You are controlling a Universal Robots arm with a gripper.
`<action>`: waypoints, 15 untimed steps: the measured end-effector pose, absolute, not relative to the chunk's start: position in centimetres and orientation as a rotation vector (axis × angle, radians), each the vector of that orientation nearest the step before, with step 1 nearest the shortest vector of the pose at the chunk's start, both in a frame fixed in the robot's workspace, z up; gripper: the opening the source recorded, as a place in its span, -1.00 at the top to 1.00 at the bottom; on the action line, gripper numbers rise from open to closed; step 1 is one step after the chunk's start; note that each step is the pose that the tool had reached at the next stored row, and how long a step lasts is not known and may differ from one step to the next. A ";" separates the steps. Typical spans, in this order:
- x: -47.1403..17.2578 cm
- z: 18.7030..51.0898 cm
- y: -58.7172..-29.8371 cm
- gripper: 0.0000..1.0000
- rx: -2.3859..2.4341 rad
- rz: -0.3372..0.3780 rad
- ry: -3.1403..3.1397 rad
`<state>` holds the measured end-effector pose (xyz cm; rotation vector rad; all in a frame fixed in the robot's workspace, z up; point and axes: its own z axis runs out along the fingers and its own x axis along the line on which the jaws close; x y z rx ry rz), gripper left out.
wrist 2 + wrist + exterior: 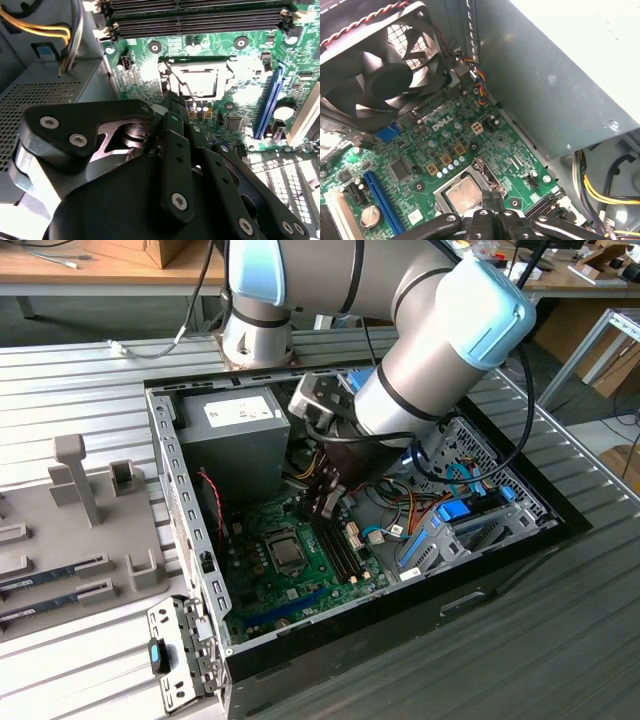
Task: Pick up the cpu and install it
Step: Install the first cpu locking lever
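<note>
- In the exterior view, the robot arm (430,350) is reaching into an open computer case (190,500) lying on the slatted bench (70,380), its claw (325,502) hanging over the green motherboard (300,585).
- The cpu (287,553) is sitting in its socket on the board, just below the claw in that view.
- In the first wrist view, the cpu (464,194) is showing its silver top, with the claw's fingertips (492,197) pinched together just beside it and holding nothing; a black fan (380,75) is looming nearby.
- In the second wrist view, the cpu (202,80) is lying inside the socket frame (165,75), beyond the claw (176,102), with memory slots (200,17) behind.
</note>
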<state>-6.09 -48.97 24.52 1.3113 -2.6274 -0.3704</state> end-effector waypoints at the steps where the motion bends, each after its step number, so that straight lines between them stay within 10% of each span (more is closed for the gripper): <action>1: -5.9 24.5 -48.9 0.79 1.312 -0.377 -2.627; 15: -5.2 24.2 -49.1 0.79 1.304 -0.368 -2.618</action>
